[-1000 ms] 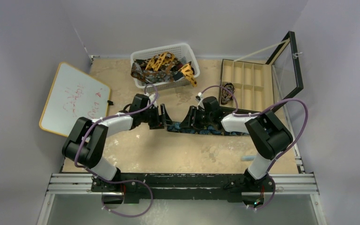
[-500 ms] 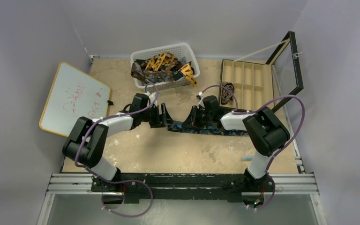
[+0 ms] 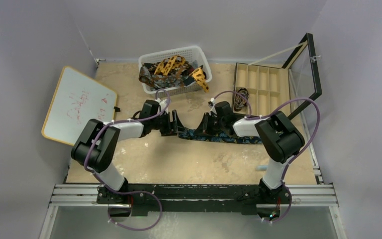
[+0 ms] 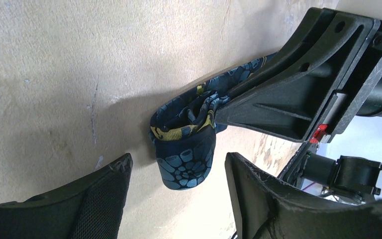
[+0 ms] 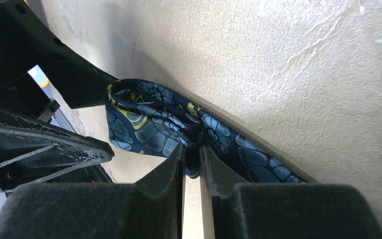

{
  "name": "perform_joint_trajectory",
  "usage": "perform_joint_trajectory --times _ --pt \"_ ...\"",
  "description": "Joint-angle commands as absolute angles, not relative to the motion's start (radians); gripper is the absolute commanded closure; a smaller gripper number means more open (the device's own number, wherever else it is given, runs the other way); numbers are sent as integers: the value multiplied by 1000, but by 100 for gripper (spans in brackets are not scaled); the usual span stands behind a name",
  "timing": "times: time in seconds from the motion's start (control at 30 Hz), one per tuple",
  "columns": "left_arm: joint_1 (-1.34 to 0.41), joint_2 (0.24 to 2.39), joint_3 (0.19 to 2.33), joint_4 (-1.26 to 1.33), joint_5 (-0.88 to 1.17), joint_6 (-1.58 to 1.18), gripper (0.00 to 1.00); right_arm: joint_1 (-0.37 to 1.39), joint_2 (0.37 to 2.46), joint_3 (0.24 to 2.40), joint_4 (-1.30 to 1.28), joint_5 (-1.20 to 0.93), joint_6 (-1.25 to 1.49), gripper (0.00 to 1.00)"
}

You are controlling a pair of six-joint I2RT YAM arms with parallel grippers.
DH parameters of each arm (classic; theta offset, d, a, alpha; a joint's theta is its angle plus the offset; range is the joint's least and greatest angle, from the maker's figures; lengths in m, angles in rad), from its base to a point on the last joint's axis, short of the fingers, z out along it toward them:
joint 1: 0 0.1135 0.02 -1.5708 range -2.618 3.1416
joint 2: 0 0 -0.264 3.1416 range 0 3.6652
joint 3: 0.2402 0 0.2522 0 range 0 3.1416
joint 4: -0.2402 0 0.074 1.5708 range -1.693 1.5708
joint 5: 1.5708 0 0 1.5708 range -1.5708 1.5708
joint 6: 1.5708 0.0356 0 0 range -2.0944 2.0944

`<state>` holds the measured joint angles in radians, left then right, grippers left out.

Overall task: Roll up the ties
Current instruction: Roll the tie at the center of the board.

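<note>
While the navy tie [image 3: 224,139] lies stretched across the middle of the table [image 3: 179,164] in the top view, the left gripper [image 3: 175,125] and the right gripper [image 3: 203,127] face each other over its left end. Behind them a white mesh basket [image 3: 199,50] holds a heap of other ties [image 3: 171,67], orange-yellow and dark brown. A whiteboard [image 3: 77,104] lies to the left and an open compartment box [image 3: 261,84] to the right.

From the left wrist, the left gripper [image 4: 179,167] has its jaws wide apart. The tie's end [image 4: 186,134], curled into a loose loop with a gold strip inside, sits between them, clear of both fingers. The right gripper [image 4: 298,89] reaches in from the upper right.

From the right wrist, the right gripper [image 5: 191,152] is pinched on the navy tie [image 5: 151,124] just behind the curl, with the cloth squeezed between its fingertips. The band runs off to the lower right, flat on the table [image 5: 278,64].
</note>
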<state>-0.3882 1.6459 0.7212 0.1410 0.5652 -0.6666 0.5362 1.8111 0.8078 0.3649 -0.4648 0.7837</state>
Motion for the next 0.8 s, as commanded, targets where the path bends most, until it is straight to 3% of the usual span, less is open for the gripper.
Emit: perform_joint_trajectory --times 0.0,0.17,0.37,0.6,0.77 --pt "-380 1659 705 230 575 -709 33 535 1830 830 336 -469 754 84" --pt "-381 1685 672 315 579 -769 35 535 1836 824 334 -466 751 84" --pt "-380 1700 612 453 587 -826 44 534 1842 825 330 -465 748 84" --pt "-380 1692 579 521 566 -851 45 534 1850 821 330 -466 746 85" --pt "-380 1700 565 568 567 -871 56 534 1850 822 328 -466 744 85"
